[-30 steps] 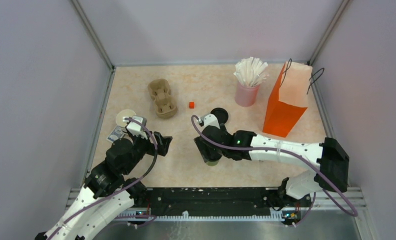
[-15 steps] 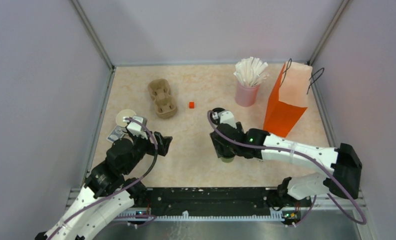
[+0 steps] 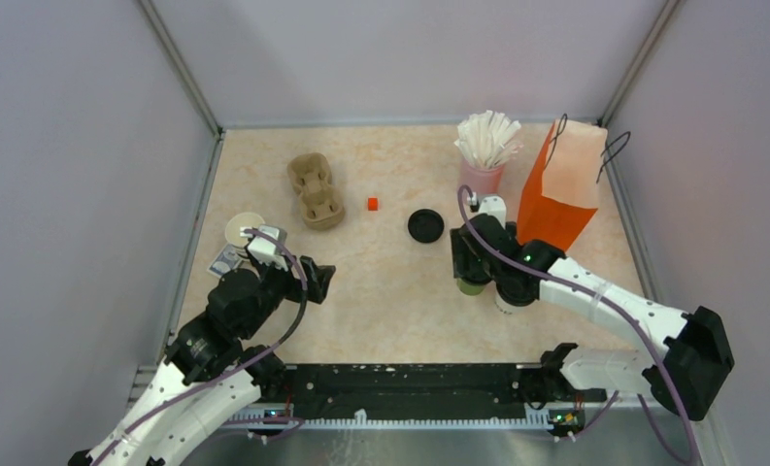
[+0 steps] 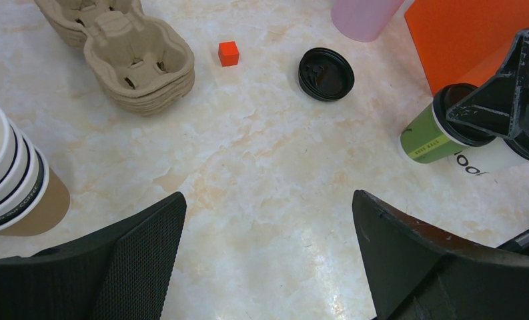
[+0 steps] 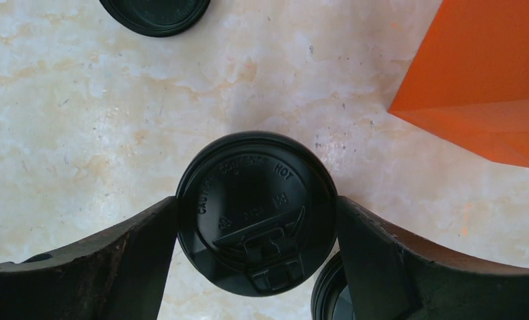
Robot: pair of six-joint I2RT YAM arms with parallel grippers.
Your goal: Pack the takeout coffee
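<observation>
Overhead, at the left, the left gripper (image 3: 315,276) hangs idle over the table (image 3: 381,311), its fingers spread wide with nothing between them, just beside a stack of lidless cups (image 4: 8,177). Moving right, a cardboard cup carrier (image 3: 316,191), a small red cube (image 3: 372,204) and a loose black lid (image 3: 425,225) lie on the marbled surface, apart from one another. Further right, the takeout coffee (image 5: 256,212) sits between the fingers of the right gripper (image 3: 472,264), which close against both sides of its black lid. The cup is near the left foot of the orange bag (image 3: 558,194) and in front of the pink cup of straws (image 3: 482,180), with a white lidded cup (image 4: 488,160) touching or almost touching it on its near right. The coffee stands roughly upright, its long axis vertical and its lid facing up at the wrist camera. Whether its base rests on the table or is just off it cannot be told. Judging progress: the coffee is lidded, gripped and close to the bag, but not yet released. What likely remains is leaving it upright on the table by the bag and letting go.
</observation>
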